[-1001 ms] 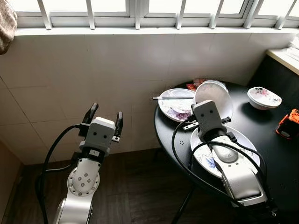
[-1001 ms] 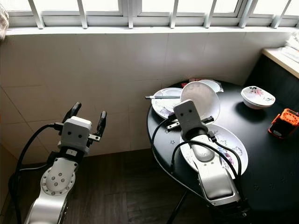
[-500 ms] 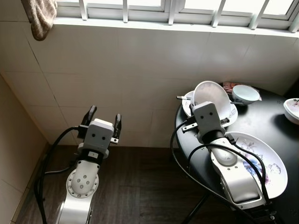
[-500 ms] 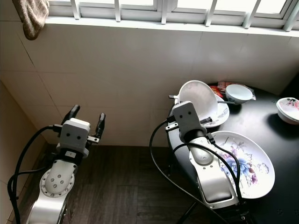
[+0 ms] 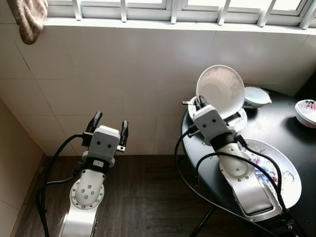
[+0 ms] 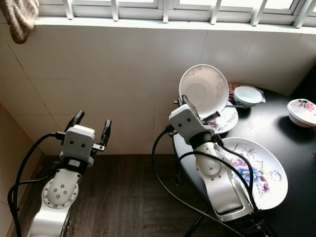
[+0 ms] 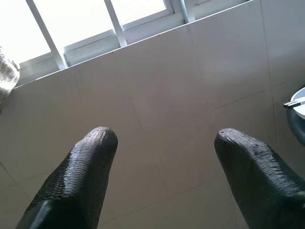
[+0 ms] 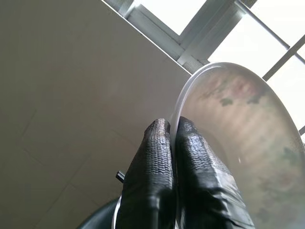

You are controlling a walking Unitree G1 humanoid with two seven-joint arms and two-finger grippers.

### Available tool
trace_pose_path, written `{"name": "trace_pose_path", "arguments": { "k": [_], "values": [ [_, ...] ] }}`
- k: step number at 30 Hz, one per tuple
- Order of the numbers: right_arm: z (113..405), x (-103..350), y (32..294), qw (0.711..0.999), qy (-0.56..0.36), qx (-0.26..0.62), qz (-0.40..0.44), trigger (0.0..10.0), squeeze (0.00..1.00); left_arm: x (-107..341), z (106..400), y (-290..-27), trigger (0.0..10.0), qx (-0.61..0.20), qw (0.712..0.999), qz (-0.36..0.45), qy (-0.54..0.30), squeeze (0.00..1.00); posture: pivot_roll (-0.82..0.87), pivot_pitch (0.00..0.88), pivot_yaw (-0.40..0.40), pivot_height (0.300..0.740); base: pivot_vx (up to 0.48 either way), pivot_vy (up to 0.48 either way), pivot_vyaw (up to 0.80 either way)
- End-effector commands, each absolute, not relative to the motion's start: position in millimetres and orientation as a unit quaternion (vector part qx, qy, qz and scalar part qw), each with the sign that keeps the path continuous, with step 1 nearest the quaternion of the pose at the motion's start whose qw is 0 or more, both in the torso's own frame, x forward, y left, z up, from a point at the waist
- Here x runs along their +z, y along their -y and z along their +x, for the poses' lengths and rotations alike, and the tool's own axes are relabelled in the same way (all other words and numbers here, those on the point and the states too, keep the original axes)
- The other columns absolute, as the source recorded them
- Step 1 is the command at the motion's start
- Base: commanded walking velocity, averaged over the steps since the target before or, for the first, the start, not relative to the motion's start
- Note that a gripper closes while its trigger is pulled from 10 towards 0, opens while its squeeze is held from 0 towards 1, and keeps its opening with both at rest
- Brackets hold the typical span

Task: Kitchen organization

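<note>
My right gripper is shut on the rim of a white bowl and holds it nearly upright above the left edge of the round black table. In the right wrist view both fingers pinch the bowl edge, with the window behind. My left gripper stands open in front of the tiled wall, away from the table, and nothing lies between its fingers.
On the table lie a large flowered plate, a smaller plate with chopsticks, a small white bowl and a flowered bowl. A towel hangs from the window sill at upper left. Dark wood floor lies below.
The view has swung to the left. My right gripper has lifted the white bowl higher above the table edge. The left gripper stays open in place.
</note>
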State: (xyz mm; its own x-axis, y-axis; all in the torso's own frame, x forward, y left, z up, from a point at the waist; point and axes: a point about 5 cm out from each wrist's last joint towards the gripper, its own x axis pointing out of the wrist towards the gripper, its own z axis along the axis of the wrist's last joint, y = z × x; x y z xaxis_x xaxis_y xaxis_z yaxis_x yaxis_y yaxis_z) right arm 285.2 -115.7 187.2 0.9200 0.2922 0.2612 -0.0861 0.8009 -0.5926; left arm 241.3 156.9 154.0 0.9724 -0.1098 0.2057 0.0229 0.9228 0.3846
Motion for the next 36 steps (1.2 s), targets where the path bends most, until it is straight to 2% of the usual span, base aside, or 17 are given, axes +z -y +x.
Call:
{"name": "trace_pose_path", "arguments": {
  "k": [1,36],
  "values": [
    [283.2,187.2,114.5,0.925,0.183,0.107,-0.314,0.0,0.0,154.6,241.3,-156.4,10.0,-0.035,0.974,0.192,0.114,0.0,0.08,0.0,-0.072,0.74,0.0,0.0,0.8],
    [278.7,183.1,103.1,0.91,0.203,0.147,-0.33,0.0,0.0,157.3,243.0,-155.5,10.0,-0.034,0.975,0.185,0.121,0.0,0.08,0.0,-0.078,0.74,0.0,0.0,0.8]
  ]
}}
